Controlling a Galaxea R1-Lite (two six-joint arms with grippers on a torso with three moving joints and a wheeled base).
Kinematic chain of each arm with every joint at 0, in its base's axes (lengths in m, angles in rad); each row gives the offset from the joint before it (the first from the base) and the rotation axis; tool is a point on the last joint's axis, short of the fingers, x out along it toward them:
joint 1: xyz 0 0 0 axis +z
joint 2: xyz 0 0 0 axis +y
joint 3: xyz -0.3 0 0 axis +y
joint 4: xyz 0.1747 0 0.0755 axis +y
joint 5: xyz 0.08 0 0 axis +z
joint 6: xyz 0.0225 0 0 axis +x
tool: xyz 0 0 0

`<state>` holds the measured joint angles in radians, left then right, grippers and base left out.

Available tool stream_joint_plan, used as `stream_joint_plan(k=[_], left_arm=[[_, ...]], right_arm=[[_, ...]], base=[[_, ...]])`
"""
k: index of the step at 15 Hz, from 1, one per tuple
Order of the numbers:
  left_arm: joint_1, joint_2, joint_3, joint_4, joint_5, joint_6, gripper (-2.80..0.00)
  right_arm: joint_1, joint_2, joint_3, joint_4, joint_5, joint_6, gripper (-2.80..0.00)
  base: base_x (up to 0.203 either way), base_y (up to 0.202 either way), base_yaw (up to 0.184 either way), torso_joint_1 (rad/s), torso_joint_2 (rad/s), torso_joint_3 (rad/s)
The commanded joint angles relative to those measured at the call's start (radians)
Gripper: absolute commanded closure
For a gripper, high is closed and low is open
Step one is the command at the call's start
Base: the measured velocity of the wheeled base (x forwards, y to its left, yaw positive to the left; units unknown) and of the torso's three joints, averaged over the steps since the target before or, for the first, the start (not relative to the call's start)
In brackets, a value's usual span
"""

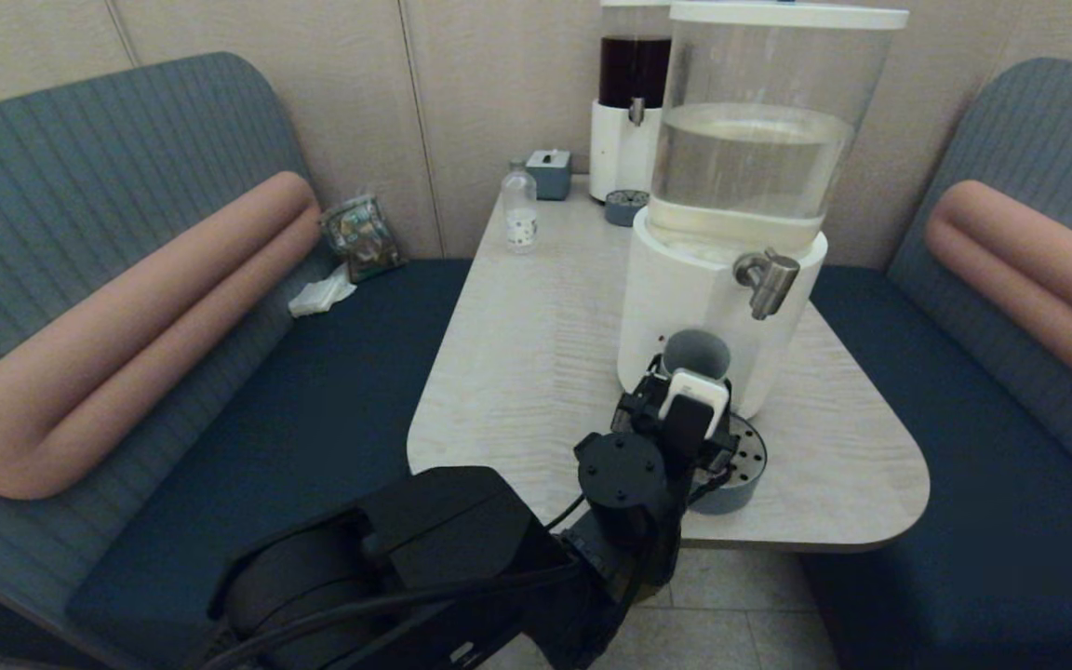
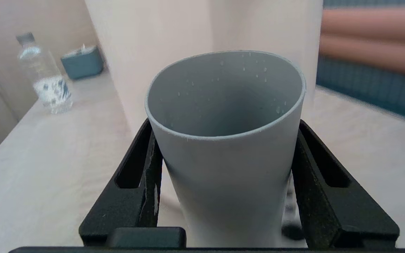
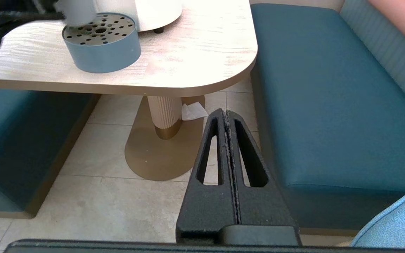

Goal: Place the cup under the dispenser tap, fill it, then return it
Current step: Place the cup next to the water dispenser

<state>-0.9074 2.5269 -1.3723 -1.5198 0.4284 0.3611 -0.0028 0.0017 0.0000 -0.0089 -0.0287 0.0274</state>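
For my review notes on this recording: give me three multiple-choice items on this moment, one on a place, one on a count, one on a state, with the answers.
1. Where is the cup?
A. Between the left hand's fingers, in front of the clear-liquid dispenser's white base
B. Beside the small bottle at the table's far end
C. On the bench seat

2. How many dispensers stand on the table?
A. One
B. Two
C. Four

3. How is the right hand?
A. Shut on the cup
B. Wide open
C. Shut, holding nothing

Answers:
1 A: the left wrist view shows the left hand with a finger on each side of the cup, the white base right behind it.
2 B: the clear-liquid dispenser and the dark-liquid dispenser behind it.
3 C: its fingers meet, low beside the table over the floor.
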Motion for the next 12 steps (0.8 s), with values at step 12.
stream_joint_plan(k=[12], left_arm=[[-0.004, -0.302, 0.393, -0.01, 0.064, -0.023, 0.0]], right_arm=[[0.0, 0.0, 0.0, 0.0, 0.0, 0.0, 0.0]], base=[[0.0, 0.0, 0.0, 0.0, 0.0, 0.0]])
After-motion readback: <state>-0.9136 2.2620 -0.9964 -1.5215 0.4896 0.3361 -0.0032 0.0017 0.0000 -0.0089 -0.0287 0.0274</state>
